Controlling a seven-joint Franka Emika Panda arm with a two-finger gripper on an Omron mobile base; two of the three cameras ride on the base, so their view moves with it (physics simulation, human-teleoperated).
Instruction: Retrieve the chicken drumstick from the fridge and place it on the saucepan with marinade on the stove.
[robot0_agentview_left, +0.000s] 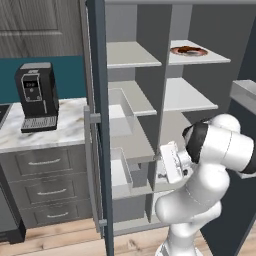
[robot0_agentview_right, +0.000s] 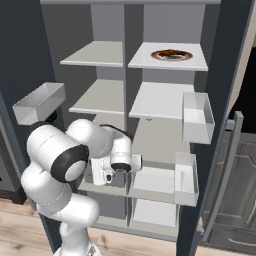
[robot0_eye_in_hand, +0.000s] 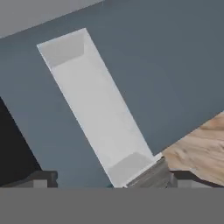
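The fridge (robot0_agentview_left: 97, 100) was seen open, the chicken drumstick (robot0_agentview_right: 169, 53) on a reddish-brown plate (robot0_agentview_right: 192, 56) on the top shelf, gripper (robot0_eye_in_hand: 107, 179) fingers spread, nothing held.

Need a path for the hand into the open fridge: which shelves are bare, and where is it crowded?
Inside the fridge, the upper left shelf and both middle shelves look bare. The upper right shelf is taken by the plate with the chicken drumstick. Lower down, the arm crowds the left.
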